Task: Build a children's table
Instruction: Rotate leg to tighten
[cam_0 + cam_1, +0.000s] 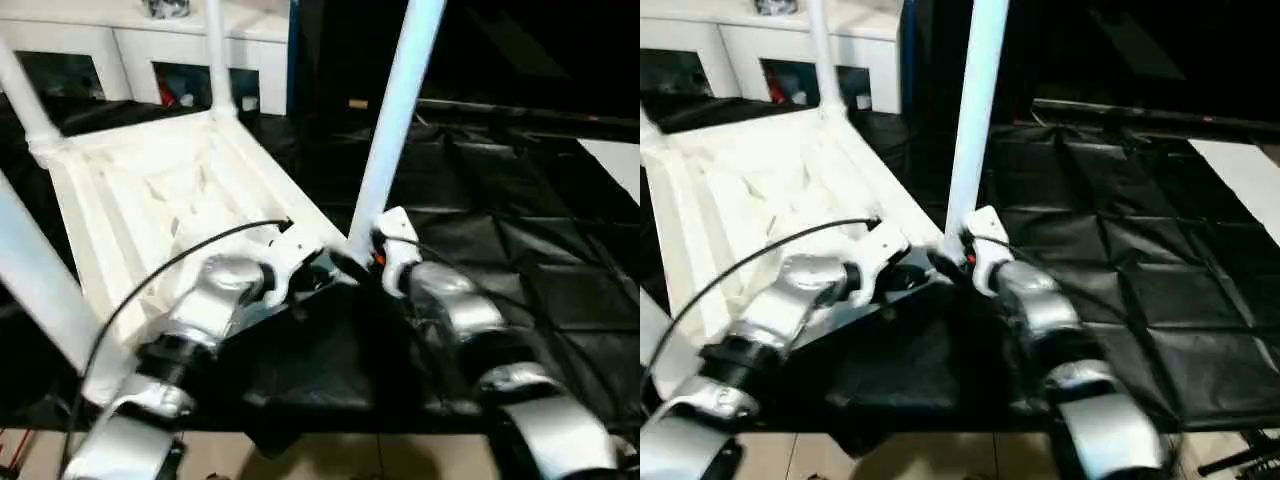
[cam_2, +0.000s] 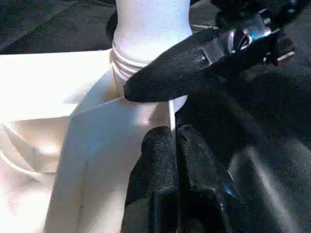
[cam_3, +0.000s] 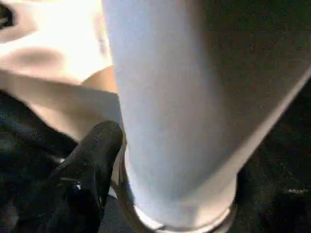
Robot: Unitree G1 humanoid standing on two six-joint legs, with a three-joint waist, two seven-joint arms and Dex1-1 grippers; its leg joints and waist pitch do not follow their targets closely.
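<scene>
On the worktable's creased black cover, children's table (image 1: pixel 170 200) lying upside down, ribbed underside up, white moulded plastic, glossy. White cabinet (image 1: pixel 130 40) with glass doors behind it.

Four tapered tubular legs standing in the rounded corner sockets. Nearest one, the near-right leg (image 1: pixel 395 110), smooth tube, long axis rising and leaning slightly away from the robot; threaded collar at its foot, seen in left wrist view, not fully sunk by my reading.

Both arms meet at that socket. Right pincer (image 2: pixel 160 80) nearer the leg: black fingers apart, one pad against the collar at the base, not clamped that I can confirm. Left pincer (image 2: pixel 175 170) just beside it, fingers together, pinching the thin edge of the tabletop rim (image 2: pixel 171 116).

Next move turns on the leg's axis: twist or press along it, into the socket.
</scene>
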